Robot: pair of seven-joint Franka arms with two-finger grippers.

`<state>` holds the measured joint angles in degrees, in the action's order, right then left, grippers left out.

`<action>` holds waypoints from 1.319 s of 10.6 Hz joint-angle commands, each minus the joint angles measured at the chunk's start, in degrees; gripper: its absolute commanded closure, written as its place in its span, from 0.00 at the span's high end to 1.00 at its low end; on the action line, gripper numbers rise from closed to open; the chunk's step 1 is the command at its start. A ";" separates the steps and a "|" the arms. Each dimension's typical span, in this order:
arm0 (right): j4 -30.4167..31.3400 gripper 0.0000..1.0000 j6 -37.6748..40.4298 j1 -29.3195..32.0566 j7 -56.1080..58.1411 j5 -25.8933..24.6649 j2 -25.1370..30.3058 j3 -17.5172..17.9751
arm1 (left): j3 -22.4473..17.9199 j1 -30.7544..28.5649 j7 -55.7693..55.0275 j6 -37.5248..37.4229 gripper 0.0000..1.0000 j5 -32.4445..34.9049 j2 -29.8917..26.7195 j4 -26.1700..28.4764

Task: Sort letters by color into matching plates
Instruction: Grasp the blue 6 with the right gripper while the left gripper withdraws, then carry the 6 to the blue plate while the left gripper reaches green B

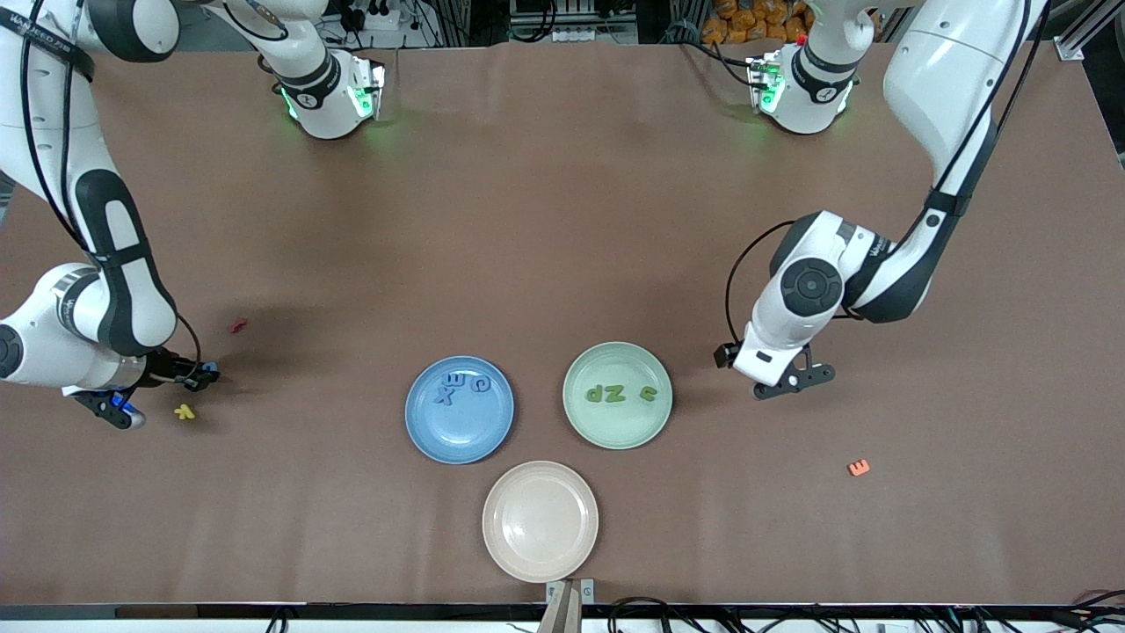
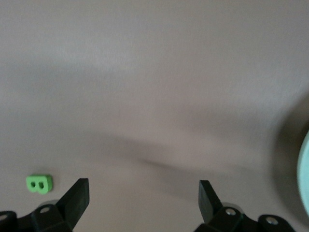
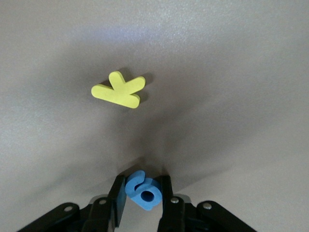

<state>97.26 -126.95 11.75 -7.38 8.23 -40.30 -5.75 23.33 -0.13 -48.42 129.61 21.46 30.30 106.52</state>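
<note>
here, curled blue letter, pinched upright

The right arm comes from its base at the top of the front view, bends through a sharp elbow and carries its wrist low toward its own end of the table. The right gripper hangs just above the tabletop, its two fingers pressed against the sides of a blue foam letter clamped between them. The left arm reaches down from its base, folds at the elbow and tilts its wrist toward the table. The left gripper hovers over bare tabletop, its fingers spread wide apart with nothing between them.
</note>
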 commanded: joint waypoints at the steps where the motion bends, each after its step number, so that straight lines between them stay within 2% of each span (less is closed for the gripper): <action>1: 1.18 0.28 -0.49 0.90 1.84 1.00 -0.13 1.09 | 1.27 -0.49 -1.67 1.34 1.00 0.78 -5.50 7.46; 2: 1.18 0.25 -0.58 0.82 1.84 1.00 -0.31 1.09 | 1.27 -0.49 -2.38 1.52 1.00 0.78 -5.60 7.73; 4: 0.65 0.24 -0.49 0.20 1.84 0.92 -0.40 1.09 | 1.27 -1.36 -4.74 3.36 1.00 0.60 -5.51 7.47; 8: -5.75 0.24 3.88 -4.10 1.76 0.30 -0.22 1.09 | 1.19 -3.64 -6.86 4.25 1.00 -0.54 -5.25 -1.30; 10: -9.35 0.24 7.40 -5.50 2.02 -0.05 -0.13 1.09 | 1.01 -6.63 -10.27 4.07 1.00 -1.24 -5.51 -1.85; 12: -12.78 0.24 10.22 -9.01 1.93 -1.71 0.22 1.09 | 1.10 -9.18 -19.21 1.80 1.00 -1.24 -5.34 -1.67; 14: -15.16 0.24 11.89 -12.96 1.93 -1.90 0.39 1.01 | 0.92 -9.63 -32.63 1.35 1.00 -1.24 -4.03 -1.06</action>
<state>84.79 -117.55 2.77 -5.57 7.55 -40.31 -4.51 23.95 -9.37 -68.12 131.96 20.92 25.65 104.54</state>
